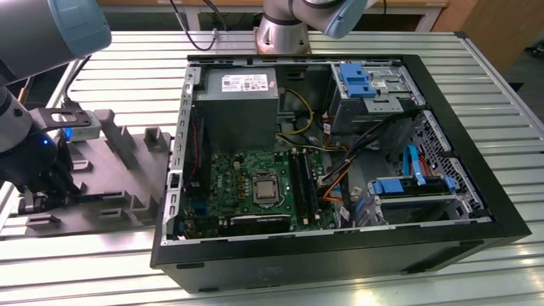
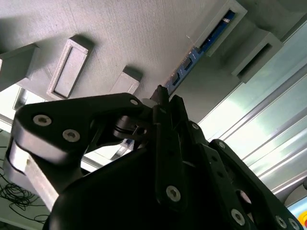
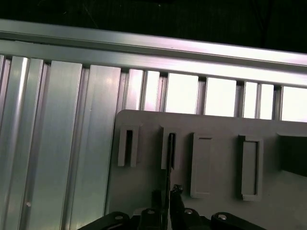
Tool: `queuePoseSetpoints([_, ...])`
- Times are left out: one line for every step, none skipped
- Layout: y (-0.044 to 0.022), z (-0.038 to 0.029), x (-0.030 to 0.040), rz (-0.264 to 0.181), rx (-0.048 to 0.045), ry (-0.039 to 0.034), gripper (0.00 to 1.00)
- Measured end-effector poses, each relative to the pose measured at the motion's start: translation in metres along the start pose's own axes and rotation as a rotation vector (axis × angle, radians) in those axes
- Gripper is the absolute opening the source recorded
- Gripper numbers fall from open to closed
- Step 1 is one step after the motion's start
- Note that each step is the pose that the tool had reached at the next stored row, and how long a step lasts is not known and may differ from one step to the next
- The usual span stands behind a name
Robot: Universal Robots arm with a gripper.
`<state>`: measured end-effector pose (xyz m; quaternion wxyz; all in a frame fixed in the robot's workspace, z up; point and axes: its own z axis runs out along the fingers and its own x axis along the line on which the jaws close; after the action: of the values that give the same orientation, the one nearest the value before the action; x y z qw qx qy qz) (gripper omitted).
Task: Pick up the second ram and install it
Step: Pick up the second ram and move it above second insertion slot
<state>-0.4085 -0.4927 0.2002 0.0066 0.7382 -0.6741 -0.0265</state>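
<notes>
The second ram (image 2: 201, 48) is a thin dark stick with a blue edge, standing on edge in a slot of the grey fixture tray (image 2: 120, 38). In the first wrist view the second ram (image 3: 169, 165) shows edge-on as a thin dark line running from its slot to my fingertips. My gripper (image 2: 165, 96) has its black fingers around the near end of the stick, still a little open and not yet shut on it. Both wrist views show the gripper (image 3: 168, 194) low over the tray (image 3: 216, 143). In the exterior view the gripper (image 1: 38, 197) is at the left, over the tray (image 1: 119, 185).
An open black computer case (image 1: 340, 255) lies at the centre and right of the exterior view. Inside are a green motherboard (image 1: 234, 175) with dark memory slots (image 1: 302, 182), cables and blue drive brackets. Grey posts (image 1: 111, 127) rise from the tray. The table is ribbed aluminium (image 3: 57, 143).
</notes>
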Motion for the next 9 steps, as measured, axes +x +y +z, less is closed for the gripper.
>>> queuePoseSetpoints([0.0000, 0.0000, 0.0000, 0.000, 0.0000, 0.0000, 0.22])
queuePoseSetpoints([0.0000, 0.0000, 0.0000, 0.000, 0.0000, 0.0000, 0.20])
queuePoseSetpoints([0.0000, 0.0001, 0.0000, 0.000, 0.0000, 0.0000, 0.13])
queuePoseSetpoints([0.0000, 0.0000, 0.0000, 0.000, 0.0000, 0.0000, 0.13])
queuePoseSetpoints([0.0000, 0.0000, 0.0000, 0.000, 0.0000, 0.0000, 0.13])
queuePoseSetpoints([0.0000, 0.0000, 0.0000, 0.000, 0.0000, 0.0000, 0.12])
queuePoseSetpoints([0.0000, 0.0000, 0.0000, 0.000, 0.0000, 0.0000, 0.12])
queuePoseSetpoints([0.0000, 0.0000, 0.0000, 0.000, 0.0000, 0.0000, 0.12])
queuePoseSetpoints([0.0000, 0.0001, 0.0000, 0.000, 0.0000, 0.0000, 0.12])
